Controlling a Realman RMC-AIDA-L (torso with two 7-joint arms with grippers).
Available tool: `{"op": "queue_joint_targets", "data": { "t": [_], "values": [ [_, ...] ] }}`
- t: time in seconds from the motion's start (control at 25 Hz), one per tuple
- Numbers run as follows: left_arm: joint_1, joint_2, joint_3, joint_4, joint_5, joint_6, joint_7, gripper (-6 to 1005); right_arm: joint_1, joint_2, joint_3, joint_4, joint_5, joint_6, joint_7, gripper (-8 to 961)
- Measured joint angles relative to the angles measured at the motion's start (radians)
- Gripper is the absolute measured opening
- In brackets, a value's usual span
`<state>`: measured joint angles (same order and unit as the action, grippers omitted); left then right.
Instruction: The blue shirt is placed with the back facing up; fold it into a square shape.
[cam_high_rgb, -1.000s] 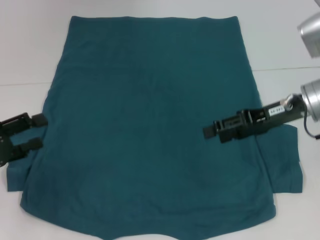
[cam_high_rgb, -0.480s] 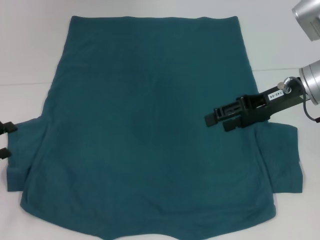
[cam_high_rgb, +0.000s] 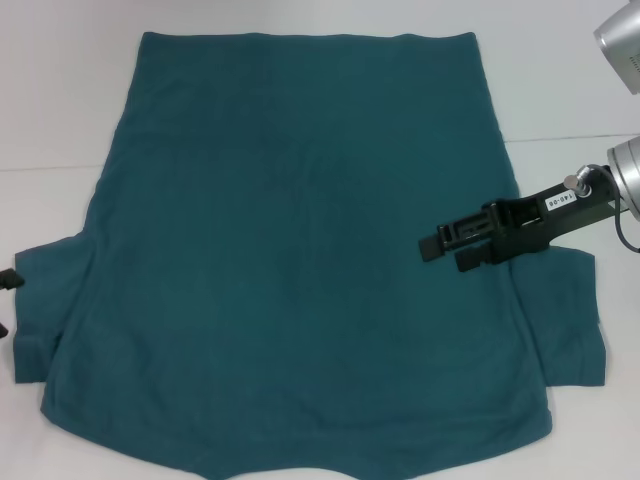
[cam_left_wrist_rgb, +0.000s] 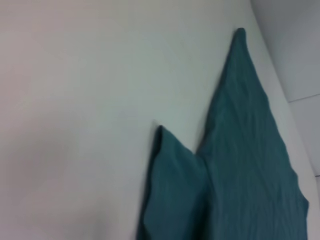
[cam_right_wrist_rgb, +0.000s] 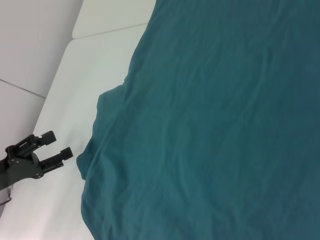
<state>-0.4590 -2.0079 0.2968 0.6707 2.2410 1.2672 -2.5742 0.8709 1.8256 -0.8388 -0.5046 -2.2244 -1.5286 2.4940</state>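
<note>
Presently the white table (cam_high_rgb: 60, 90) is carrying the whole work area, its bare surface showing on every side of the garment.

The blue shirt (cam_high_rgb: 300, 260) is lying spread flat across the middle of the table, covering most of it. One straight edge is running along the far side, and both short sleeves are sticking out at the near corners, one at the robot's left and one at its right. The fabric is showing only slight wrinkles, with no fold in it. The left wrist view is showing one sleeve and a side edge of the shirt (cam_left_wrist_rgb: 240, 165) lying against bare table (cam_left_wrist_rgb: 75, 100).

The right pincer (cam_high_rgb: 447, 250) is hovering over the shirt's right part, just inward of the right sleeve, with its arm reaching in from the right edge. Its two fingers are standing apart with a visible gap and are gripping nothing.

The left pincer (cam_right_wrist_rgb: 56, 147) is sitting off the shirt over bare table, near the left sleeve; in the head view only its tips are showing at the left edge. Its fingers are likewise spread and are not touching the cloth.
</note>
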Motion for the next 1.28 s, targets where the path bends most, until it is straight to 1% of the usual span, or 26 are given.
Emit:
{"op": "queue_joint_targets", "data": {
  "t": [0.48, 0.96, 1.28],
  "values": [
    [0.0, -0.002, 0.003, -0.003, 0.039, -0.03, -0.004, 823, 0.002, 0.001, 0.005, -0.001, 0.0, 0.001, 0.003, 852],
    [-0.008, -0.004, 0.01, -0.043, 0.067, -0.046, -0.002, 823, 0.0, 0.001, 0.007, 0.0, 0.003, 0.001, 0.002, 852],
    [-0.025, -0.002, 0.048, -0.052, 0.068, -0.033, 0.001, 802, -0.003, 0.0, 0.009, -0.001, 0.006, 0.0, 0.002, 852]
  ]
}}
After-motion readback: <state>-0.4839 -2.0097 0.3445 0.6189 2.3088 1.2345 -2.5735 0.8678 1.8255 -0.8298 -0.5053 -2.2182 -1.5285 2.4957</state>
